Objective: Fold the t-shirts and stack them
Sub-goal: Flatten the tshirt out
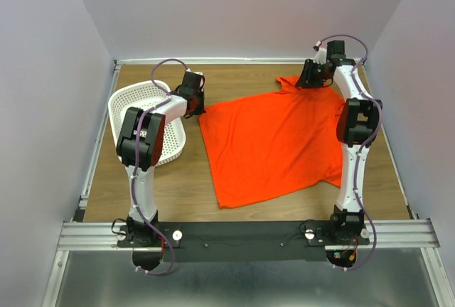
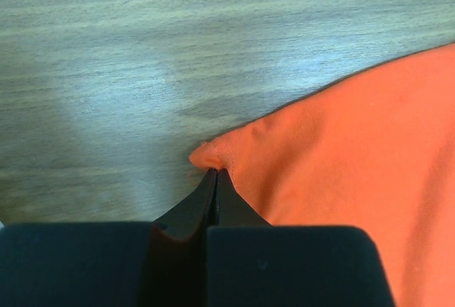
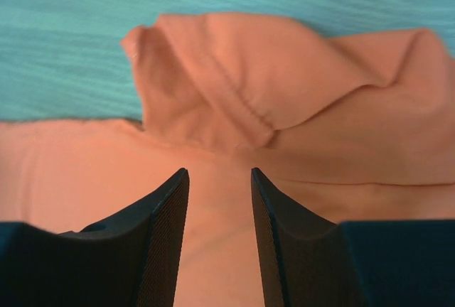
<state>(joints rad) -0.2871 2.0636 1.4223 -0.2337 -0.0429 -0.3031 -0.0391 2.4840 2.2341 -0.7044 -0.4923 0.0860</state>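
From above, the orange-red t-shirt (image 1: pixel 274 140) lies spread flat on the wooden surface (image 1: pixel 178 186). Its long axis runs left to right, with the hem toward the white perforated basket (image 1: pixel 142 101) and the sleeves toward the right. The left pincer (image 1: pixel 197 104) sits at the far hem corner, just beside the basket. The right pincer (image 1: pixel 311 78) is at the far sleeve, so each arm has its own end of the cloth.

In the left wrist view, the left pincer is pressed together on the cloth's pointed corner (image 2: pixel 206 154), which puckers at the tips. It seems to be pinched, though the contact itself is hidden.

In the right wrist view, the jaws are spread over smooth, matte fabric. Straight ahead lies the rumpled sleeve (image 3: pixel 234 72), folded back on itself with a stitched hem. I cannot tell whether the tips touch the cloth.
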